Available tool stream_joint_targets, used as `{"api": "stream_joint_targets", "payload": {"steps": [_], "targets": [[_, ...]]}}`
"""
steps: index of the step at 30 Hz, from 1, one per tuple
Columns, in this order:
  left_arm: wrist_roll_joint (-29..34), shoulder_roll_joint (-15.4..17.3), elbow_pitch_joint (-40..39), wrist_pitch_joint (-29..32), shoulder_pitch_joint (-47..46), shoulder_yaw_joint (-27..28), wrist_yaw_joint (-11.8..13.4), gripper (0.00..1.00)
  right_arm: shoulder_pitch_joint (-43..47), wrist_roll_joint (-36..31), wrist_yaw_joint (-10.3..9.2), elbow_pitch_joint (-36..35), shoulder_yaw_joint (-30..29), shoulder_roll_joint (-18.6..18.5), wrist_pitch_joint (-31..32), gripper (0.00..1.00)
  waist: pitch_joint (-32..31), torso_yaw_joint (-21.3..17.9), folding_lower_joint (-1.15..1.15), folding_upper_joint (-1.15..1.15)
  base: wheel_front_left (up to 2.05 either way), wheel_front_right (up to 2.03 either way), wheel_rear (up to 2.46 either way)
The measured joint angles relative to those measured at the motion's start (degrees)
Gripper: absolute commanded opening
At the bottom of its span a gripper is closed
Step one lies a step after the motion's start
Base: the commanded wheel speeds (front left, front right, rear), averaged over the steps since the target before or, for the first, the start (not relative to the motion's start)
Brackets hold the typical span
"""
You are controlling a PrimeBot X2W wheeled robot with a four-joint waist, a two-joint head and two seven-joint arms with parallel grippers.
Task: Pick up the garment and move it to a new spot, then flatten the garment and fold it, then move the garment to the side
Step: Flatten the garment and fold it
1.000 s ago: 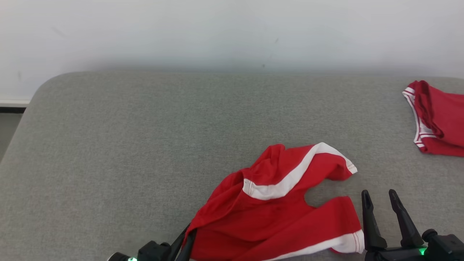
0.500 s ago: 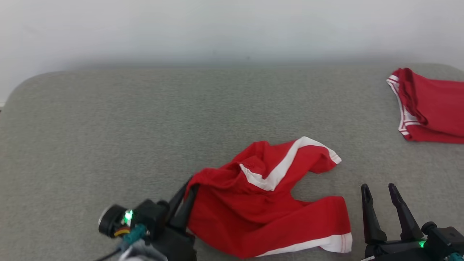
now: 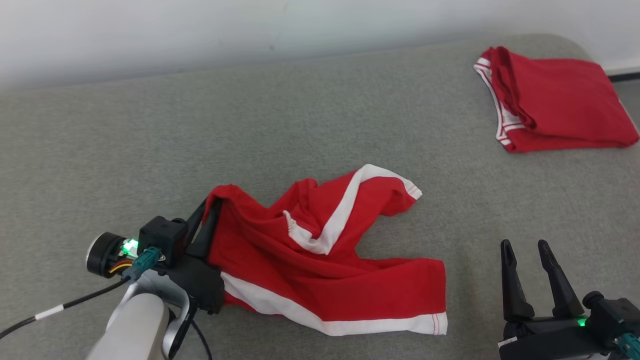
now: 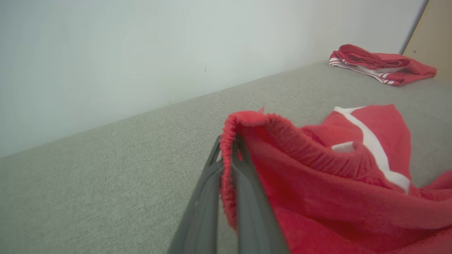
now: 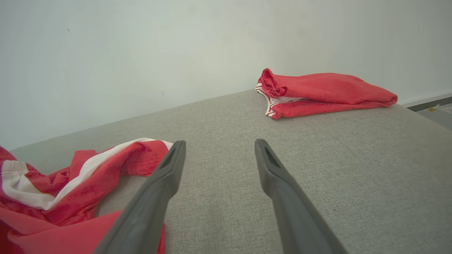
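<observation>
Garment (image 3: pixel 325 270) waistband clamped by left tool (image 3: pixel 207 211), tips seemingly covered.

left gripper (image 3: pixel 208 209) tips were hidden in the garment (image 3: pixel 320 270) edge; right gripper (image 3: pixel 525 245) base was cut off below; the near cloth was blurred in the left wrist view, possibly bunched.

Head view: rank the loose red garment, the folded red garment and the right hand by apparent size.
1. loose red garment
2. folded red garment
3. right hand; near the camera and cut by the frame edge, so places two and three are unsure.
</observation>
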Motion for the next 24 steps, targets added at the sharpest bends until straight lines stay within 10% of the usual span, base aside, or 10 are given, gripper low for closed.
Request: {"api": "stream_joint_targets", "payload": {"steps": [7, 9, 10, 24], "targets": [[0.1, -0.8, 9.9, -3.1, -3.0, -0.8, 0.0, 0.0, -0.8, 0.0, 0.0, 0.9, -0.4, 0.2, 0.0, 1.0, 2.4, -2.4, 0.0, 0.0, 0.0, 0.0, 0.0], [0.4, -1.5, 11.6, -3.7, -3.4, -1.5, 0.0, 0.48, -0.8, -0.2, 0.0, 1.1, -0.6, 0.2, 0.0, 1.0, 2.5, -2.4, 0.01, 0.0, 0.0, 0.0, 0.0], [0.5, -1.8, 12.1, -4.0, -3.6, -1.6, 0.0, 1.0, -0.8, -0.3, 0.0, 1.2, -0.6, 0.3, 0.0, 1.0, 2.4, -2.3, 0.0, 0.0, 0.0, 0.0, 0.0], [0.0, -4.5, 1.9, -4.9, 4.1, 0.2, 1.2, 1.0, 1.0, -0.3, 0.0, 1.1, -0.8, 0.1, 0.0, 1.0, -1.1, 2.8, -0.01, 0.0, 0.0, 0.0, 0.0]]}}
